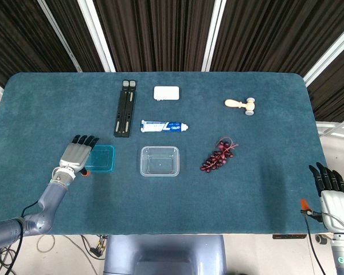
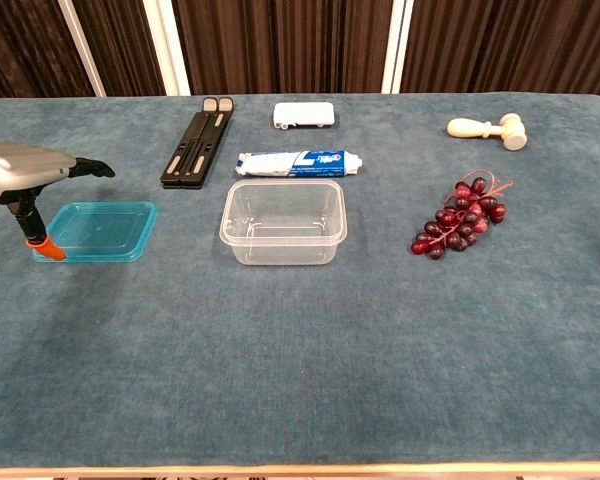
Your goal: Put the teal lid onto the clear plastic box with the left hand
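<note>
My fingers (image 1: pixel 86 140) on the left hand (image 1: pixel 77 154) are stretched flat and apart, holding nothing, and they hang over the near-left edge of the teal lid (image 1: pixel 101 158). In the chest view the hand (image 2: pixel 20 166) sits above the lid (image 2: pixel 100 229) with the orange-tipped thumb pointing down at its left corner; whether that tip touches the rim I cannot tell. The lid lies flat on the bench (image 1: pixel 264 120), just left of the clear plastic box (image 1: pixel 159 161), with a strip of bare cloth between them. The box stands open and upright.

My right hand (image 1: pixel 331 192) rests at the far near-right corner of the bench, fingers straight and loosely apart, empty, well away from everything.

What worries me: the lid is thin and lies flush on soft cloth, so there is little edge to get under. If I close from above, I may only press it down or skid it sideways toward the box. If I pinch just one corner, it could tilt and slip out on the way over. The black folding stand (image 1: pixel 125 107) and the toothpaste tube (image 1: pixel 164 126) lie just beyond, close enough to be nudged by a wide swing. The grapes (image 1: pixel 218 154) are beyond the box, out of my path.
</note>
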Controlling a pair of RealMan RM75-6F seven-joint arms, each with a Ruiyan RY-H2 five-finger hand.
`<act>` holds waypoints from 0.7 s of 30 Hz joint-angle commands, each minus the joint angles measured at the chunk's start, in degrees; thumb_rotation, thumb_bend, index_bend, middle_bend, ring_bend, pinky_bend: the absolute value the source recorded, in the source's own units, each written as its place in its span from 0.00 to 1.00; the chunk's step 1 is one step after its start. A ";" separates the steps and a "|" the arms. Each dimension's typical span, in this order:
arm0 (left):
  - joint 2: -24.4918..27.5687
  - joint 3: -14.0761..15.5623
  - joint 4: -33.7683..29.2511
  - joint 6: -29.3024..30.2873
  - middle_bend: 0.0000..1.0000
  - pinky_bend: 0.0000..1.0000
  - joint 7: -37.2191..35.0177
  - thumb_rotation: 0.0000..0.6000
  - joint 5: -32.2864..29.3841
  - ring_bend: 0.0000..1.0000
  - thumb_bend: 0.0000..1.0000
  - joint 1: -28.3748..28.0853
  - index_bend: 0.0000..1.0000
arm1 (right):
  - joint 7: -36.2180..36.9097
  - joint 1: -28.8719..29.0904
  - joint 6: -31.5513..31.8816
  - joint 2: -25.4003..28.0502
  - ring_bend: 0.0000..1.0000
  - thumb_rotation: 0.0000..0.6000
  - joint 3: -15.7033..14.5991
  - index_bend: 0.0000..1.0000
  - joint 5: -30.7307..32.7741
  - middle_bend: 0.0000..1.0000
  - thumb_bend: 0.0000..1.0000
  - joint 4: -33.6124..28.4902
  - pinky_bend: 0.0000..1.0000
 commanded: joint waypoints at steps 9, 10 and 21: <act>-1.42 0.68 0.29 0.25 0.04 0.00 0.76 1.00 -1.98 0.00 0.00 -0.67 0.00 | 0.02 -0.09 0.09 0.04 0.00 1.00 0.12 0.05 0.22 0.00 0.36 -0.16 0.00; -1.40 0.63 0.21 0.09 0.04 0.00 0.60 1.00 -2.11 0.00 0.00 -0.76 0.00 | 0.03 -0.09 0.06 0.04 0.00 1.00 0.12 0.05 0.26 0.00 0.36 -0.18 0.00; -2.04 0.98 0.81 -1.00 0.07 0.00 1.61 1.00 -4.42 0.00 0.00 -2.32 0.00 | 0.27 -0.12 0.01 0.13 0.00 1.00 0.21 0.05 0.44 0.00 0.36 -0.33 0.00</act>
